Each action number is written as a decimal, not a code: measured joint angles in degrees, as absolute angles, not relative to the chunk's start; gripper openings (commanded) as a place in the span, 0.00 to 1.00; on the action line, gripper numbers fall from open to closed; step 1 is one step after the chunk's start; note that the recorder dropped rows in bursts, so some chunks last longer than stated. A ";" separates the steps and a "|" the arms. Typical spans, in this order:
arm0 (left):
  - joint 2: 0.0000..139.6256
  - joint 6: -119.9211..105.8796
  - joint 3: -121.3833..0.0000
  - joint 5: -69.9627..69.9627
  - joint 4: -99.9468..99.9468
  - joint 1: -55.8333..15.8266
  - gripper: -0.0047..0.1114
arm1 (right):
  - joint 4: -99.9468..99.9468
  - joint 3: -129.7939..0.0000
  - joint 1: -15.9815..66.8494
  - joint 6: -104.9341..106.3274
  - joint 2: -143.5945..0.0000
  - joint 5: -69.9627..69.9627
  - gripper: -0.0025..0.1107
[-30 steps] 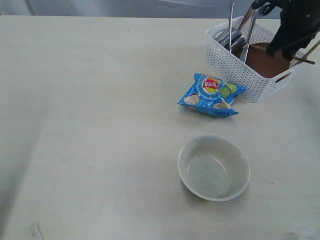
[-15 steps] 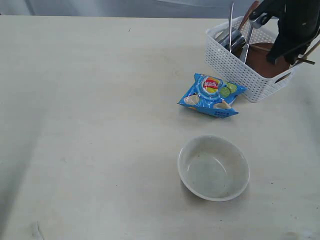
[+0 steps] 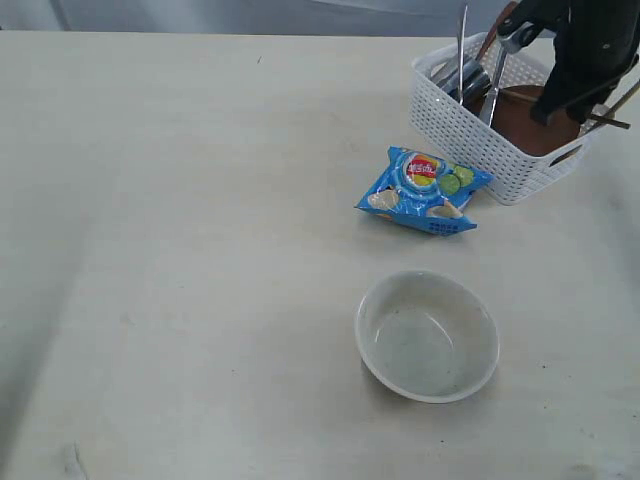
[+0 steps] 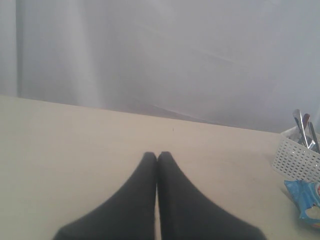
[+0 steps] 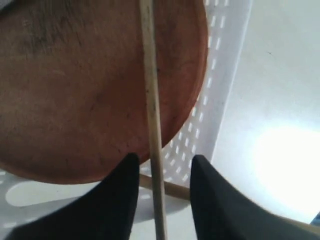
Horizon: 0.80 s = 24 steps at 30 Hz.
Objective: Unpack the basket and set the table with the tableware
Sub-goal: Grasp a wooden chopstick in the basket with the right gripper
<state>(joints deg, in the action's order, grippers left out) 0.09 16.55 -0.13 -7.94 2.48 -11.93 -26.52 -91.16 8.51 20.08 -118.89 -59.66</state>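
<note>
My exterior camera sits high, looking steeply down on most of the table (image 3: 200,250). There the basket (image 3: 450,130) lies at two o'clock by the corner, with the blue snack bag (image 3: 425,192) on the same bearing nearer centre. My left wrist camera rides low, facing almost level across the table to a pale backdrop (image 4: 150,60), and just catches that basket and bag. My right wrist camera hangs very close above the basket's inside, the plate (image 5: 75,85) filling the upper left of its picture.

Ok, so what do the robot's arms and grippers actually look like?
The left gripper has two smooth matte black fingers, broad at the base, tapering to rounded tips. The right gripper has the same plain black fingers, and its arm looks black and blocky. No markings show.
</note>
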 measured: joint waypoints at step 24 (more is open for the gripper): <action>0.09 16.55 -0.13 -7.94 2.48 -11.93 0.04 | -26.74 -91.16 8.51 18.03 -120.48 -59.48 0.29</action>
